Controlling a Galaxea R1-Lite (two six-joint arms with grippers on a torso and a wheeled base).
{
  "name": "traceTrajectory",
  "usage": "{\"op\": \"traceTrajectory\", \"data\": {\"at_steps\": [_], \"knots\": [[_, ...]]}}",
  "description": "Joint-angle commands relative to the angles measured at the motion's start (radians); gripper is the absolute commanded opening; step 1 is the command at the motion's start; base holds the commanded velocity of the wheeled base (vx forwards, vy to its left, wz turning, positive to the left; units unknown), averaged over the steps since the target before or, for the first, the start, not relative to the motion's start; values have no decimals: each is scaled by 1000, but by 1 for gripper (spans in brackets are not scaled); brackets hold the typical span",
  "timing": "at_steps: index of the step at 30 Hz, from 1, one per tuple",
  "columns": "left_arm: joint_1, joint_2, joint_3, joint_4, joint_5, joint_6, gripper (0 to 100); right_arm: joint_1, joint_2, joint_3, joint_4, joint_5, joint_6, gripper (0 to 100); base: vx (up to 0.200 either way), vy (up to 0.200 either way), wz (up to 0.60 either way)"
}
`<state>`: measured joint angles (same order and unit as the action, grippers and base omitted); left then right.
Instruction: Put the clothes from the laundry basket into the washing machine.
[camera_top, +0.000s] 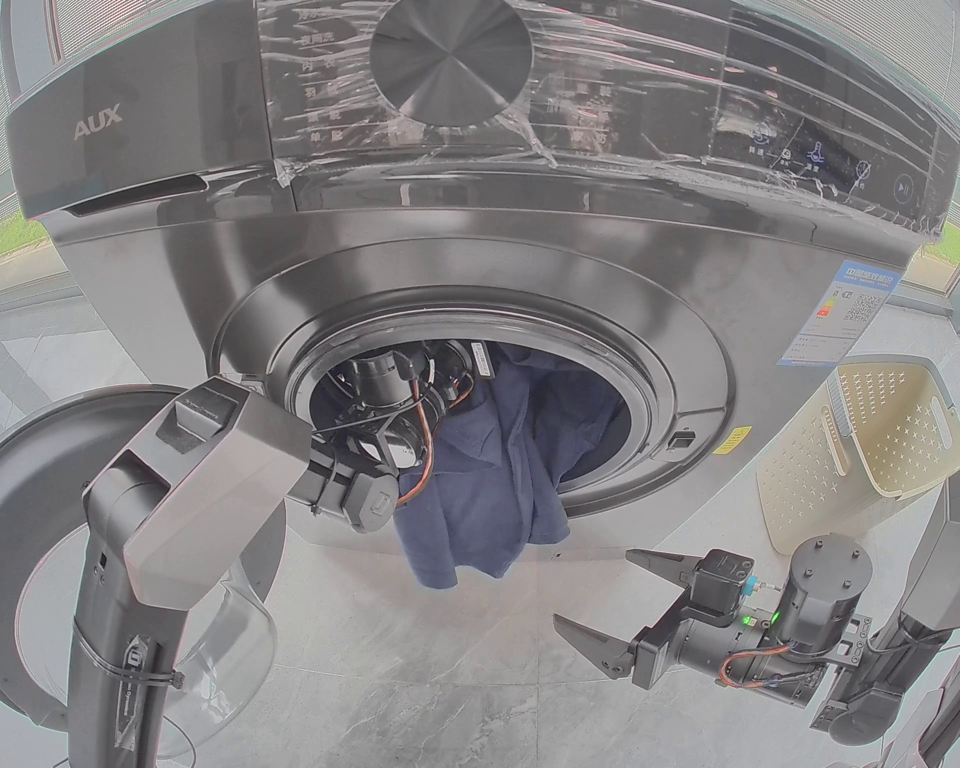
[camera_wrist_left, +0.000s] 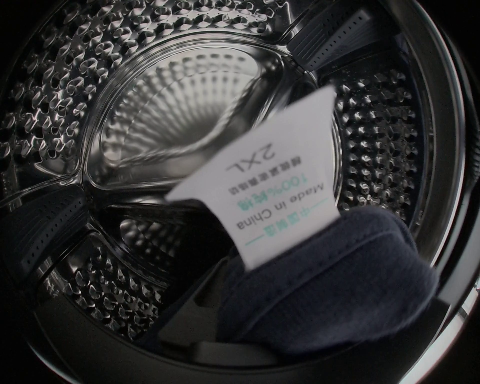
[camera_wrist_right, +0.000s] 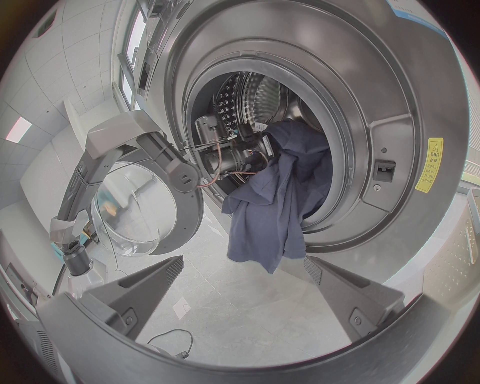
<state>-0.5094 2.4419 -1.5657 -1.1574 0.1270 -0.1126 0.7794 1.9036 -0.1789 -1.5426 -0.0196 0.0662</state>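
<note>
Navy garment (camera_top: 500, 470) hangs from washing machine (camera_top: 650, 300) opening, apparently half inside.

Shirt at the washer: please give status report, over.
Left gripper inside drum mouth, at shirt. Right gripper open, outside. Shirt half in, rest hangs over rim. Door open.

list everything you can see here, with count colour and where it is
washing machine: one, dark grey, straight ahead
door: one, grey rim with clear glass, swung open on the machine's left
drum: one, shiny steel, inside the machine
garment: one, navy, draped over the drum opening's lip, partly inside
care label: one, white, on the garment
laundry basket: one, cream, right of the machine
floor: grey tiles
left gripper: inside the drum opening
right gripper: open, above the floor before the machine
</note>
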Motion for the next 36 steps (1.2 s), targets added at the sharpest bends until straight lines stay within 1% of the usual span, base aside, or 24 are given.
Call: {"op": "traceTrajectory", "data": {"at_steps": [1, 5, 6, 7, 8, 9, 10, 11, 12, 13, 14, 15, 18, 19, 21, 23, 26, 30, 32, 35, 36], "knots": [[23, 94, -189, 68, 45, -6, 0, 0, 3, -1, -1, 0, 0, 100, 0, 0, 0], [26, 72, -186, 102, 46, -41, 0, 0, 3, 1, -1, 0, 0, 100, 0, 0, 0], [26, 49, -163, 117, 46, -52, 0, 0, 3, -1, -1, 0, 0, 100, 0, 0, 0], [26, 49, -163, 117, 46, -52, 0, 0, 3, -1, -1, 0, 0, 100, 0, 0, 0], [20, 14, -114, 139, 46, -68, 0, 1, 5, -1, -1, 0, 0, 100, 0, 0, 0], [14, -7, -88, 154, 45, -90, 100, 1, 3, -1, -1, 0, 0, 100, 0, 0, 0], [12, -24, -68, 170, 45, -116, 100, 1, 3, -2, 1, 1, 0, 100, 0, 0, 0], [11, -30, -62, 176, 45, -124, 100, 1, 3, -2, -1, 1, 0, 100, 0, 0, 0], [-9, -69, -25, 226, 45, -188, 100, 0, 3, -2, -1, 0, 0, 100, 0, 0, 0], [-15, -87, -11, 255, 45, -210, 100, 0, 3, -2, -1, 1, 0, 100, 0, 0, 0], [-17, -95, -8, 266, 45, -216, 100, 0, 3, -2, -1, 1, 0, 100, 0, 0, 0], [-21, -123, 18, 314, 43, -234, 100, 0, 3, -2, -1, 1, 0, 100, 0, 0, 0], [-35, -152, 76, 364, 42, -237, 100, 0, 3, -2, -1, 1, 0, 100, 0, 0, 0], [-37, -153, 79, 366, 42, -236, 100, 0, 3, -2, -1, 1, 0, 100, 0, 0, 0], [-43, -167, 144, 410, 36, -231, 100, 0, 3, -2, -1, 1, 0, 100, 0, 0, 0], [-44, -170, 177, 438, 31, -228, 100, 0, 3, -2, -1, 1, 0, 100, 0, 0, 0], [-44, -161, 214, 446, 28, -213, 100, 1, 3, -2, -1, 1, 0, 100, 0, 0, 0], [-43, -136, 236, 438, 14, -184, 100, 6, 5, -2, -1, 1, 0, 100, 0, 0, 0], [-43, -119, 234, 436, 14, -174, 100, 8, 9, -4, -1, 1, 0, 100, 0, 0, 0], [-44, -103, 233, 435, 14, -170, 100, 8, 14, -5, -1, 1, 0, 100, 0, 0, 0], [-44, -101, 233, 435, 14, -168, 0, 8, 14, -5, -1, 1, 0, 100, 0, 0, 0]]}}
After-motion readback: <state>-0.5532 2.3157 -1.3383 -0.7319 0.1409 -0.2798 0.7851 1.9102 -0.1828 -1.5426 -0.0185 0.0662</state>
